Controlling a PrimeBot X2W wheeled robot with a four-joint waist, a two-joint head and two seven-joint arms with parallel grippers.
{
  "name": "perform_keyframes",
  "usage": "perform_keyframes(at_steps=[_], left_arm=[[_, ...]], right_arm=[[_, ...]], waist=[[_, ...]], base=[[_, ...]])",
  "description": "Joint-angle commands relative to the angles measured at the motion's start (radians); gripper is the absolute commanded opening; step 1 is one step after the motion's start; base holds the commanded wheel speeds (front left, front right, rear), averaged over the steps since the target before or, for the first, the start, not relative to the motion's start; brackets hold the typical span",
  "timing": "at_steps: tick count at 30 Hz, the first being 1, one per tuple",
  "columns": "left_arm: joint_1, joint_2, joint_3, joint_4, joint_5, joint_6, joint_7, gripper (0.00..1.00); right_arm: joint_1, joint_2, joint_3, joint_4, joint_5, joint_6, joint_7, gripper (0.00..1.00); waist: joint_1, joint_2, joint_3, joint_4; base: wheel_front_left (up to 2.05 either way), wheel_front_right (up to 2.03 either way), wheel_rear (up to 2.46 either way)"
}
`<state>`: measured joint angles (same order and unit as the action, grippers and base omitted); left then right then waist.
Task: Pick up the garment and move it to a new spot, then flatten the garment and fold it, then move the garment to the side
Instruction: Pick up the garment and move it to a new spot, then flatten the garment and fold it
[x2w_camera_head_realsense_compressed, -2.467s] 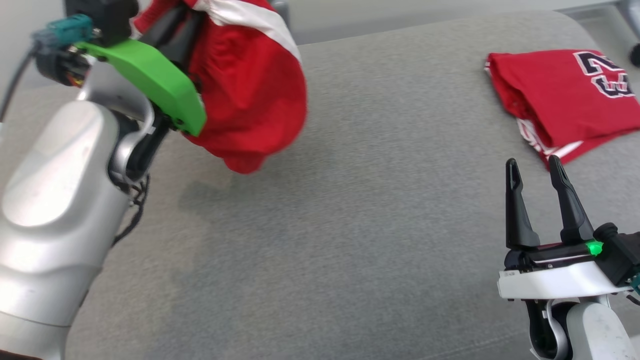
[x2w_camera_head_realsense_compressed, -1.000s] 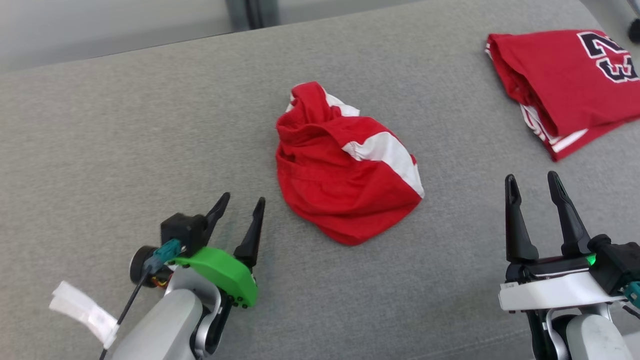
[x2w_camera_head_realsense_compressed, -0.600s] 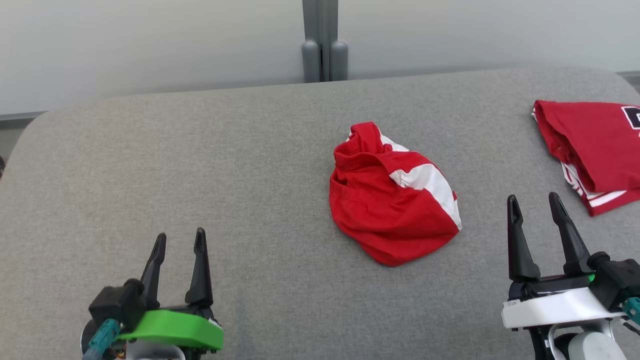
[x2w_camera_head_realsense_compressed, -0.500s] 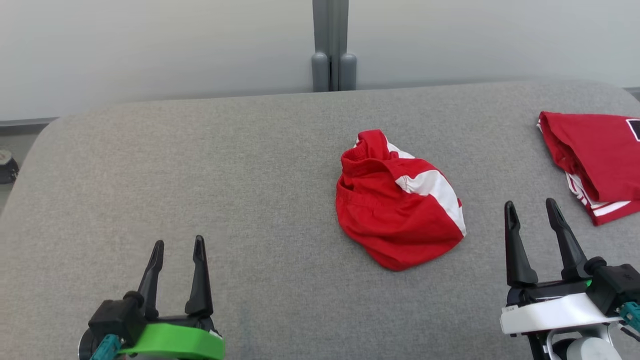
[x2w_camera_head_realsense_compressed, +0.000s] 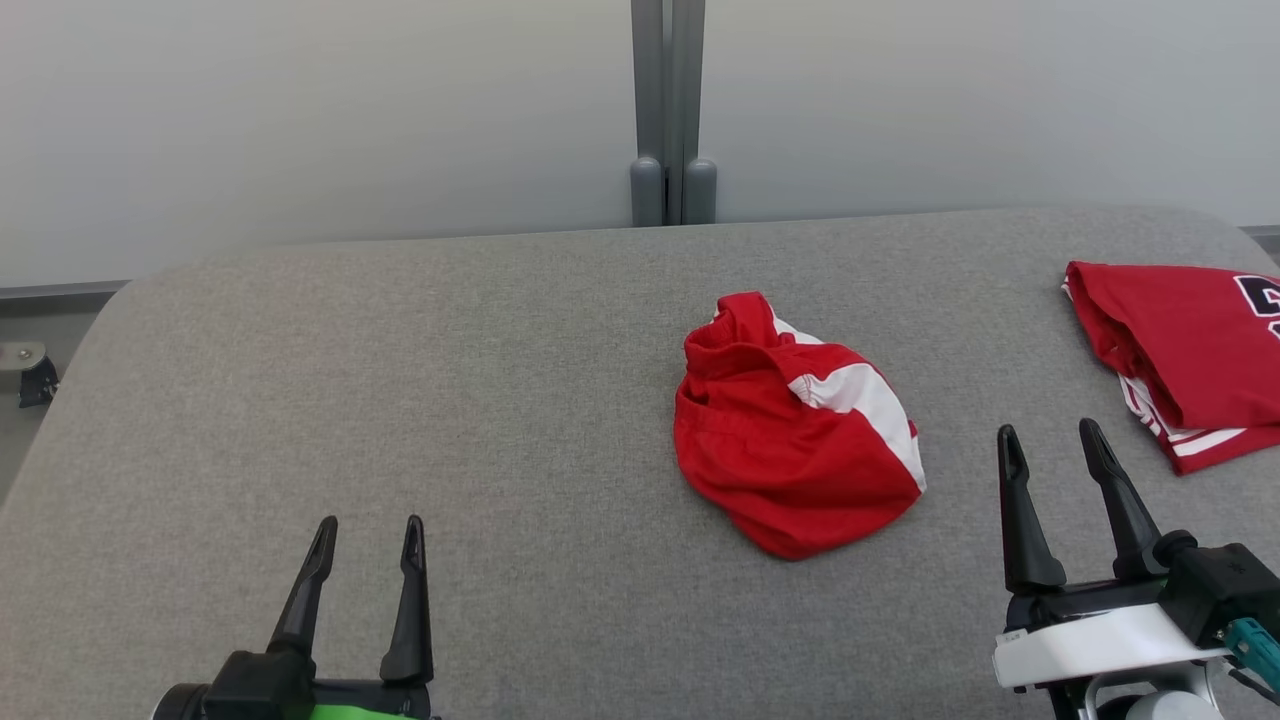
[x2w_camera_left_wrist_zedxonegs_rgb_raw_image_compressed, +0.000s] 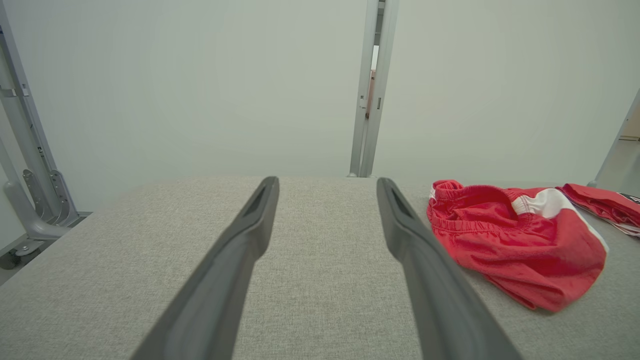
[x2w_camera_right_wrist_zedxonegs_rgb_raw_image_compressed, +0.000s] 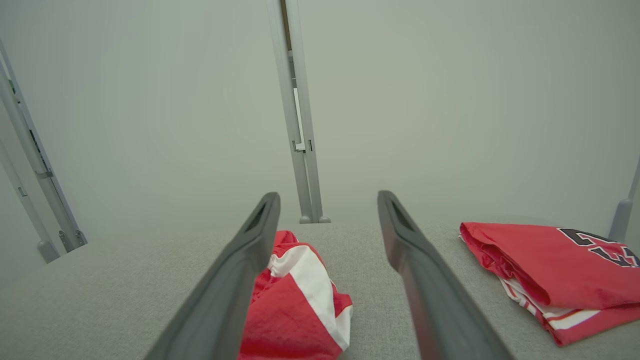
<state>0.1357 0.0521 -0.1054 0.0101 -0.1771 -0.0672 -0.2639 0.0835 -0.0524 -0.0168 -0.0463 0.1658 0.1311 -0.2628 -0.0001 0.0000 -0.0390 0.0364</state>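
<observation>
A crumpled red garment (x2w_camera_head_realsense_compressed: 795, 430) with a white stripe lies bunched on the grey padded surface (x2w_camera_head_realsense_compressed: 400, 380), slightly right of centre. It also appears at the right of the left wrist view as the garment (x2w_camera_left_wrist_zedxonegs_rgb_raw_image_compressed: 515, 240), and behind the left finger in the right wrist view as the garment (x2w_camera_right_wrist_zedxonegs_rgb_raw_image_compressed: 300, 305). My left gripper (x2w_camera_head_realsense_compressed: 367, 533) rests open at the lower left, well away from the cloth. My right gripper (x2w_camera_head_realsense_compressed: 1045, 440) stands open at the lower right, just right of the garment and not touching it. Both hold nothing.
A folded red jersey (x2w_camera_head_realsense_compressed: 1180, 350) with dark numerals lies at the surface's right edge, also seen as the jersey (x2w_camera_right_wrist_zedxonegs_rgb_raw_image_compressed: 550, 270). A pale wall with a grey vertical post (x2w_camera_head_realsense_compressed: 668, 110) stands behind. The surface's left edge drops off near a metal frame (x2w_camera_left_wrist_zedxonegs_rgb_raw_image_compressed: 30, 200).
The left gripper let go of the garment, which now lies on the surface, and the arm drew back to the lower left. The head view has tilted up and shifted; the right gripper stays open.
</observation>
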Motion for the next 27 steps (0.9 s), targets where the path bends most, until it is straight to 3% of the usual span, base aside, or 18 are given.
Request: perform_keyframes(at_steps=[1, 27], left_arm=[[0.006, -0.001, 0.005, 0.001, 0.006, -0.005, 0.0, 1.0], [-0.019, -0.002, -0.01, 0.022, -0.033, 0.018, 0.0, 1.0]], right_arm=[[0.013, 0.0, 0.0, 0.003, -0.005, -0.001, -0.002, 1.0], [0.014, 0.002, -0.004, 0.018, 0.015, -0.001, -0.002, 1.0]], waist=[[0.0001, 0.0, -0.001, -0.002], [0.0001, 0.0, -0.015, -0.003]], base=[[0.0, 0.0, 0.0], [0.0, 0.0, 0.0]])
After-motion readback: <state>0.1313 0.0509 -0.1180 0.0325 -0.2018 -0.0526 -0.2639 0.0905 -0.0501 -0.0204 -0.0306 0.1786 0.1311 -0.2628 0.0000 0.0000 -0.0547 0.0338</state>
